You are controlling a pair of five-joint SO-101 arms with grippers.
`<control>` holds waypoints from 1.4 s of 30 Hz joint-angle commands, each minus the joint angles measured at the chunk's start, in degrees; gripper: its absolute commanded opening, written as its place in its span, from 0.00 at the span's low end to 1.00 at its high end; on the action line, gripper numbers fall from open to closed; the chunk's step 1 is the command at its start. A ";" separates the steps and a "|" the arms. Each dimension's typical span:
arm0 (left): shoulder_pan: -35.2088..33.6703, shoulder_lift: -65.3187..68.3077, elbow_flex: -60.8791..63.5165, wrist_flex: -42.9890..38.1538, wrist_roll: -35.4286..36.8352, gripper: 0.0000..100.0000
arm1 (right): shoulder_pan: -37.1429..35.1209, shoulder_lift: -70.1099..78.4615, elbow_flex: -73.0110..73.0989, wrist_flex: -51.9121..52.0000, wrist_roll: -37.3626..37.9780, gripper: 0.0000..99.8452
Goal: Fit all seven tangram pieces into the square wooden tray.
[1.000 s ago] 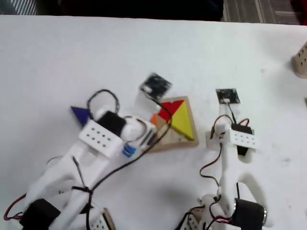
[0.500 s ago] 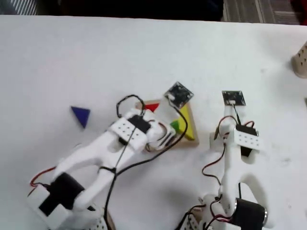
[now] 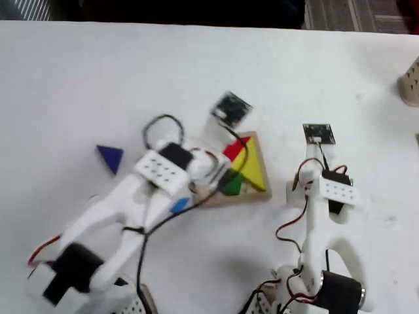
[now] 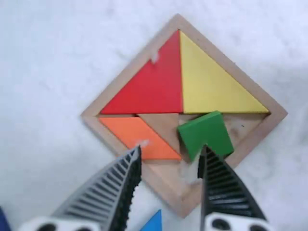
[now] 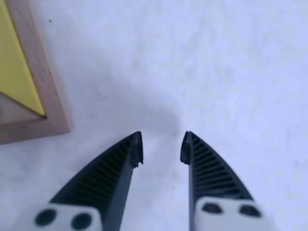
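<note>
Over the tray, your left gripper hangs spread, empty; green square lies askew inside. Next, likely nudge it flat, then fetch blue triangle. Right gripper idles parted.

Inside the tray, red triangle and yellow triangle lie flush, orange piece beside the red, green square askew. Dark blue triangle lies well apart from the tray; light blue piece just beside it.
</note>
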 commanded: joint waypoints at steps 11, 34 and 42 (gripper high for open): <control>-13.76 -22.73 26.81 -12.04 0.88 0.20 | -2.07 -2.42 -0.70 0.48 -0.79 0.09; -15.78 -22.55 32.18 -25.58 7.82 0.02 | -25.27 4.35 -11.60 -8.57 -6.51 0.03; -15.87 -22.55 32.18 -25.58 7.74 0.02 | -25.71 14.11 -14.95 -15.43 -3.16 0.03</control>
